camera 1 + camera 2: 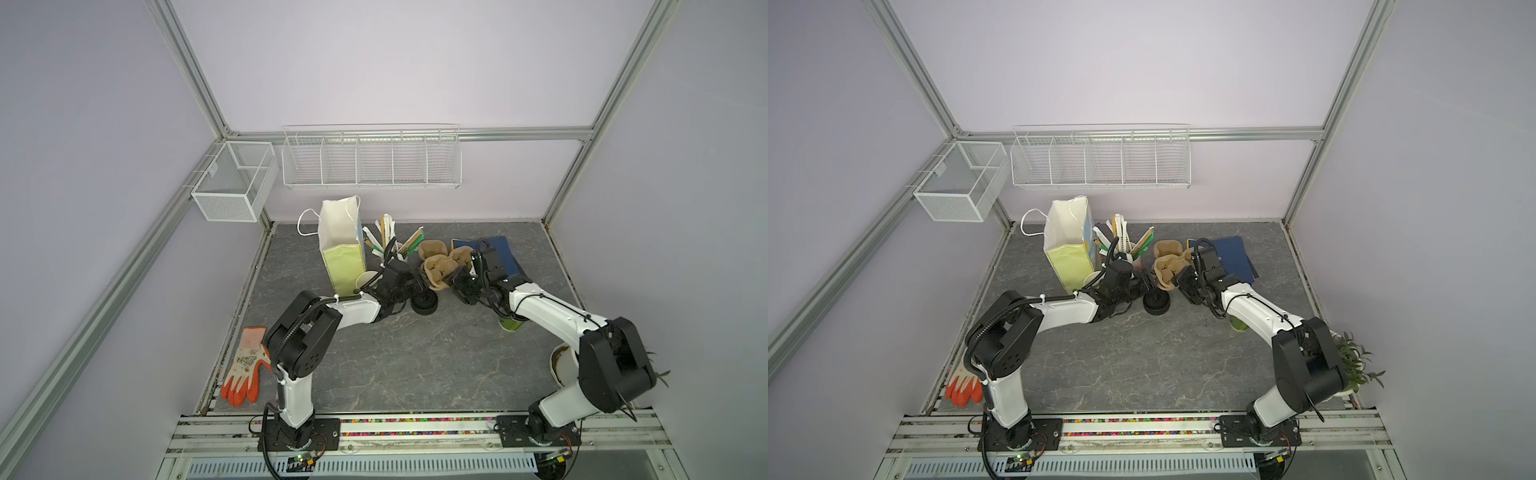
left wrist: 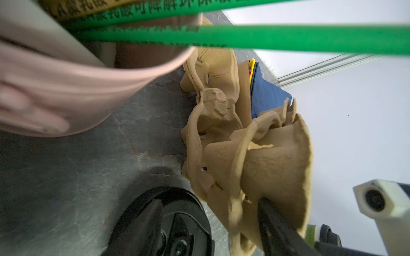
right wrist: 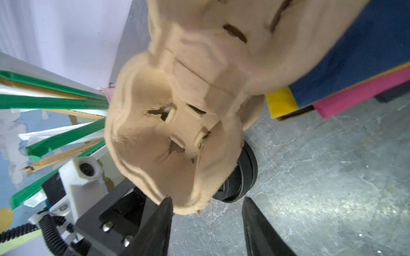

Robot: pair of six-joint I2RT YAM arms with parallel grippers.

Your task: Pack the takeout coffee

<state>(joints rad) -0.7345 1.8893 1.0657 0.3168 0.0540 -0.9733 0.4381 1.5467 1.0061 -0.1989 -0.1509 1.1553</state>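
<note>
We've packed nothing yet: black-lidded green paper cup (image 1: 510,324) stands on worktop (image 1: 395,365) under R arm (image 1: 548,309). At brown pulp cup carrier (image 3: 166,110), left pincer (image 2: 209,202) & right pincer (image 3: 208,199) both stand part open.

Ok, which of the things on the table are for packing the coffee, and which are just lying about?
For the job: green cup under the right arm, its top hidden; paper bag; pulp cup carrier.
Lying about: orange glove; potted plant; blue folder; wire rack; lid stack.
</note>
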